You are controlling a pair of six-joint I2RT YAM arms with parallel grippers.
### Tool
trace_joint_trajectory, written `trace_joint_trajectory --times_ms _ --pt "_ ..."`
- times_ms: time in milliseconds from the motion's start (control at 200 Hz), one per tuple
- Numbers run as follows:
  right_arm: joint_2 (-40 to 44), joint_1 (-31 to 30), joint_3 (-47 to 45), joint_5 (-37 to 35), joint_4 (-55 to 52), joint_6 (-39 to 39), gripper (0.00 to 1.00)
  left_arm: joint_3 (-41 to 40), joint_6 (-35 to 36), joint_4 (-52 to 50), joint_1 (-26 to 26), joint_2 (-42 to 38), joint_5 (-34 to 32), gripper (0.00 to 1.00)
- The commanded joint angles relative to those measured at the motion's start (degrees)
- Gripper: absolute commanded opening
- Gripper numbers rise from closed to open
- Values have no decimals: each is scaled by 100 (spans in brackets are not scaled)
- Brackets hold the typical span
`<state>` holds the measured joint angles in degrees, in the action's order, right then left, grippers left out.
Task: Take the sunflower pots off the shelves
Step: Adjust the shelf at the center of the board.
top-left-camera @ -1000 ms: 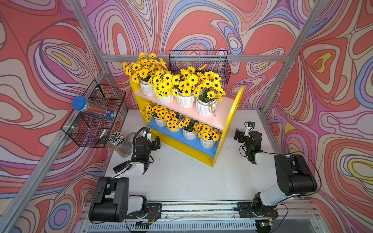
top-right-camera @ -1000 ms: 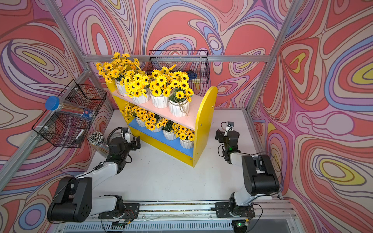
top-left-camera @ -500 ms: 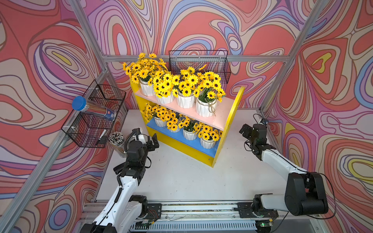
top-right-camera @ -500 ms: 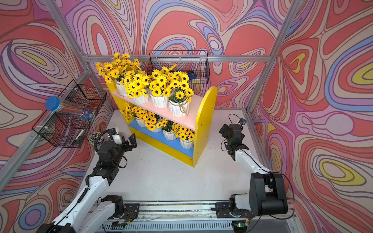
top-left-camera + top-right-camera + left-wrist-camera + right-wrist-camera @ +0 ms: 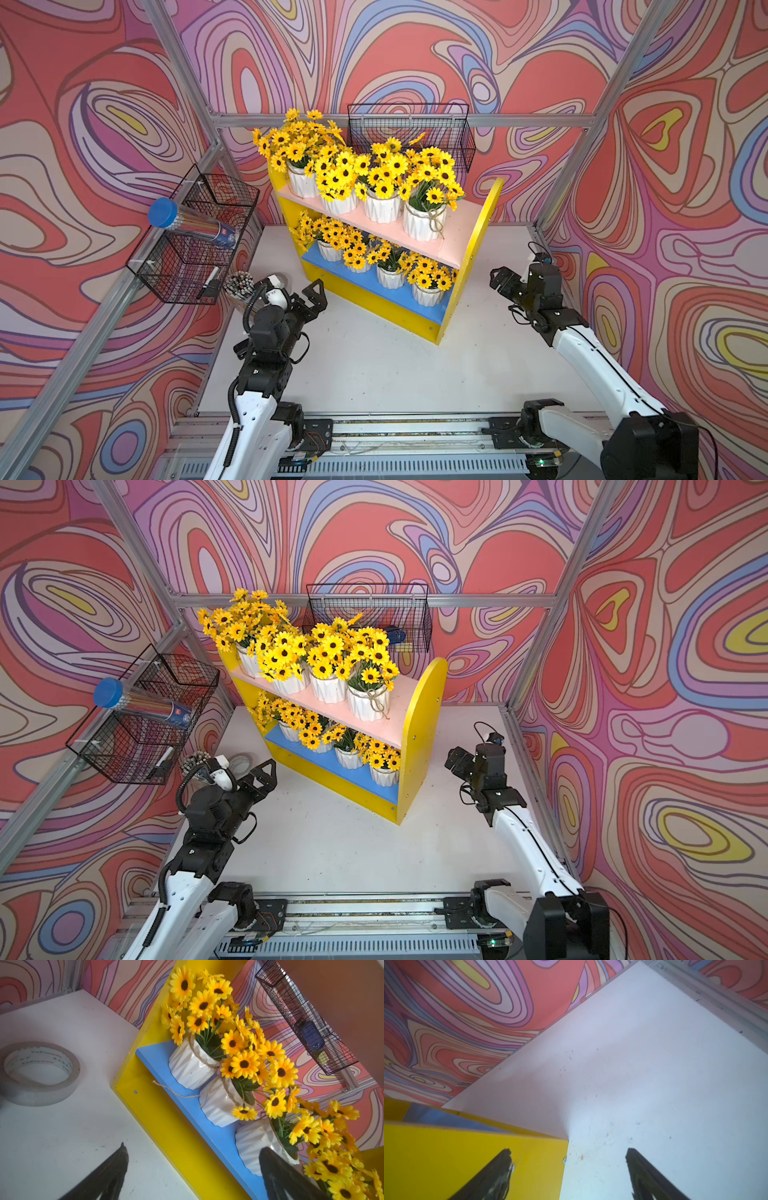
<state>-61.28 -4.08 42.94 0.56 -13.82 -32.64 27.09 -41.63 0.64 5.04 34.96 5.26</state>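
Note:
The shelves [image 5: 469,266] stand at the back middle of the table, a yellow unit with a pink upper board [image 5: 453,237] and a blue lower board [image 5: 399,293]. Several sunflower pots [image 5: 424,224] stand in a row on the upper board, and several more [image 5: 427,295] on the lower one. My left gripper [image 5: 316,297] hovers open just off the shelves' left end. Its wrist view shows three lower pots [image 5: 189,1066] beyond its open jaws [image 5: 193,1147]. My right gripper [image 5: 500,282] is open beside the right side panel [image 5: 467,1157], holding nothing [image 5: 568,1150].
A tape roll [image 5: 39,1072] and a jar of pencils [image 5: 239,286] sit on the table [image 5: 374,365] beside my left arm. A wire basket [image 5: 191,241] with a blue-capped tube [image 5: 166,208] hangs on the left wall, another basket [image 5: 411,133] behind the shelves.
Both arms have drawn their elbows back and lifted their grippers. The gripper heads stay near the shelf ends. No pot has moved.

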Motion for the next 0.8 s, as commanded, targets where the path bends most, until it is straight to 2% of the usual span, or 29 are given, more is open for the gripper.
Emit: trace_joint_trajectory --times_ms 0,125,250,366,541,796 --pt "424 -219 -104 220 -756 -47 89 153 -212 -521 6 8 400 99" --pt "1056 -410 -99 421 -1043 2 90 184 -166 -660 6 117 696 100" --pt "1551 -540 -58 958 -1075 108 90 403 -135 -615 6 296 1107 100" --pt "1753 -685 65 1462 -1141 273 93 451 -135 -587 6 487 1385 100" --pt "2149 -883 75 1833 -1148 596 97 438 -122 -496 6 601 1793 99" --pt "2480 -912 33 2570 -963 761 98 368 -188 -385 6 591 1972 99"
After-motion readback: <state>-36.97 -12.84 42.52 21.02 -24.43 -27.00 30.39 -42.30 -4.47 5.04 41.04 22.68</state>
